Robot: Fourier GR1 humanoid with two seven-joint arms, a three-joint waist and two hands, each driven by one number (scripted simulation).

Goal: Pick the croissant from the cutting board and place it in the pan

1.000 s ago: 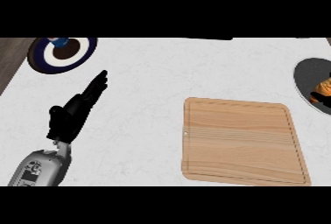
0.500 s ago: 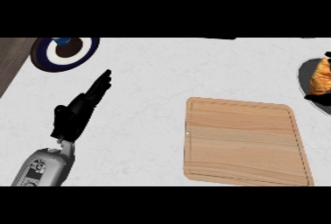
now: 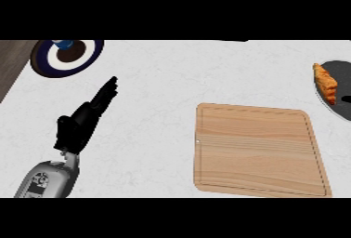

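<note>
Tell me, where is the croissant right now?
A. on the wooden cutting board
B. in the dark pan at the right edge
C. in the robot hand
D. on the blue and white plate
B: the croissant lies in the dark pan at the view's right edge, while the cutting board is bare.

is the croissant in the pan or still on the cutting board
In the pan. The croissant lies on the dark pan at the right edge; the cutting board has nothing on it.
</note>
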